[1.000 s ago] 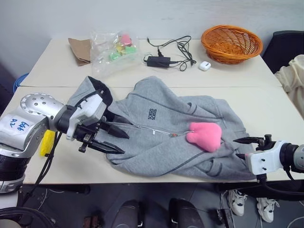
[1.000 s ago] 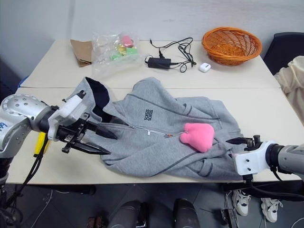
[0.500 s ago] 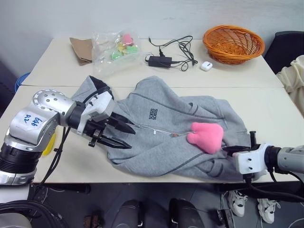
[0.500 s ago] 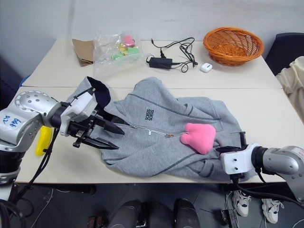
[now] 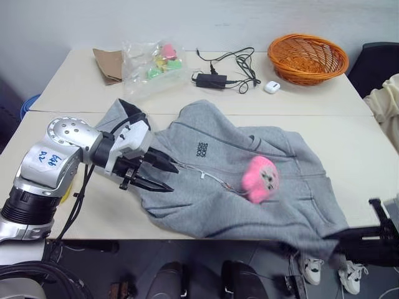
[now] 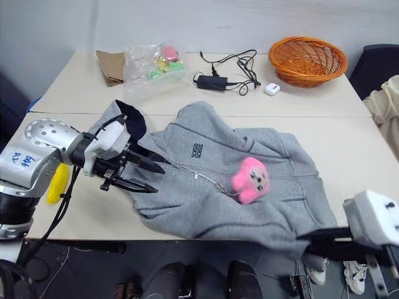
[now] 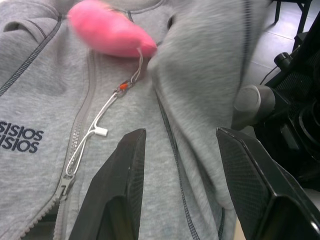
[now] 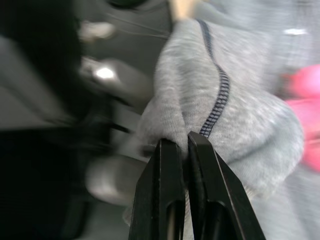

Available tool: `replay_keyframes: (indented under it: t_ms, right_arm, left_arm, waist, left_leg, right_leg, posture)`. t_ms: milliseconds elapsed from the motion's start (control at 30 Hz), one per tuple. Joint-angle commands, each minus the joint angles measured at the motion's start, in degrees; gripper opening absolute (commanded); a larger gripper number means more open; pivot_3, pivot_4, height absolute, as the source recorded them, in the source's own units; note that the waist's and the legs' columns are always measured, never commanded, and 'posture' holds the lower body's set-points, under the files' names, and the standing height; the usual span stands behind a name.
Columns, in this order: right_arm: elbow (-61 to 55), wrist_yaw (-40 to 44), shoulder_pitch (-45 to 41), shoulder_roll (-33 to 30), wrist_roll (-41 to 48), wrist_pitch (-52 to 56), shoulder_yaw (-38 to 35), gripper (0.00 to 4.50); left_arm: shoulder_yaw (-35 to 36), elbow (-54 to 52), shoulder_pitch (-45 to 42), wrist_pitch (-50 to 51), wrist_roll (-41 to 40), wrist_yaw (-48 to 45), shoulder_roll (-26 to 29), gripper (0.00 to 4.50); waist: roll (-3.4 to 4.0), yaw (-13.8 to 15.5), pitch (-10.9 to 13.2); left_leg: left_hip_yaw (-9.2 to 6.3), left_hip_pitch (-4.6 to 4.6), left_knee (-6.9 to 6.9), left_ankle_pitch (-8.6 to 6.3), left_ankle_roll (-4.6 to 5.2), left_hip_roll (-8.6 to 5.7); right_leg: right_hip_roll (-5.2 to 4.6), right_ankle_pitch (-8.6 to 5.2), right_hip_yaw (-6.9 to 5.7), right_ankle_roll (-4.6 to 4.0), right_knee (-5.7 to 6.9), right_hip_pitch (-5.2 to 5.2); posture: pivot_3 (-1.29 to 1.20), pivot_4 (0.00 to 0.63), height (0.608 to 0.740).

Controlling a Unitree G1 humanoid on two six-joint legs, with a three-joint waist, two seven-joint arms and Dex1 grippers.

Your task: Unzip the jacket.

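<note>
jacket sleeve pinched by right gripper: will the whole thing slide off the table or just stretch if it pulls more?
Likely floppy: the jacket sags in folds where the right gripper pinches its sleeve past the table edge. Probably stretches and bunches first, then slides, since nothing pins it: the left gripper stands open above it. The pink plush toy would likely ride along.

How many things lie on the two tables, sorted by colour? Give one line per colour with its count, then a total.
Grey: 1, the jacket
Pink: 1, the plush toy
Orange: 1, the basket
Black: 1, the charger with cable
White: 1, the small case
Brown: 1, the paper bag
Clear: 1, the plastic bag of coloured items
Yellow: 1, the thing at the left
Total: 8
</note>
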Motion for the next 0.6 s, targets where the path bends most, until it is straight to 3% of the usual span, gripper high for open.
replay_keyframes:
  t_ms: [33, 200, 400, 533, 600]
  right_arm:
    - [-8.08, 5.06, 8.06, 4.93, -3.78, -1.54, -1.71, 0.03]
    - [-8.81, -5.47, 8.11, 7.49, -16.7, -8.09, 8.02, 0.03]
    - [-7.31, -5.94, 2.8, 4.81, -6.53, -1.92, 3.77, 1.9]
    - [-2.76, -11.99, -8.58, -0.21, 3.62, 0.61, 3.49, 3.26]
    - [0.8, -16.33, -16.03, -3.51, 5.48, 0.36, 7.01, 3.26]
  left_arm:
    - [0.08, 1.61, -0.53, -2.71, 1.54, -1.23, 0.12, 2.35]
    - [-0.53, 6.36, -1.32, -7.6, 5.21, -1.67, -0.29, 2.35]
    - [-0.96, 13.54, -3.7, -13.72, 8.97, -3.03, -1.24, 2.35]
    - [-1.41, 17.85, -5.92, -17.52, 10.89, -4.33, -2.33, 2.35]
    - [-2.29, 20.5, -7.37, -20.41, 12.62, -4.84, -3.26, 2.35]
  waist:
    - [0.0, 0.18, 0.0]
    - [-0.13, -0.35, -0.08]
    - [-0.13, -0.45, -0.08]
    - [-0.16, -0.49, -0.06]
    - [-0.16, -0.56, -0.06]
  left_leg:
    - [0.02, -0.01, 0.0, -0.02, 0.0, -0.01]
    - [0.22, 0.04, 0.0, -0.04, 0.03, -0.06]
    - [0.18, 0.03, -0.05, -0.07, -0.09, -0.02]
    - [0.21, 0.02, -0.03, -0.06, -0.04, -0.03]
    - [0.2, 0.04, -0.01, -0.06, -0.02, -0.04]
  right_leg:
    - [0.01, 0.0, 0.0, 0.0, -0.07, 0.0]
    - [0.07, 0.1, 0.17, 0.17, -0.2, -0.03]
    - [0.04, 0.05, 0.16, 0.06, -0.14, -0.15]
    - [0.05, 0.06, 0.14, 0.08, -0.06, -0.12]
    - [-0.01, 0.06, 0.13, 0.09, -0.17, -0.09]
  posture:
    - [0.0, 0.15, 0.74]
    - [0.0, 0.15, 0.74]
    - [0.0, 0.15, 0.74]
    - [0.0, 0.15, 0.74]
    - [0.0, 0.15, 0.74]
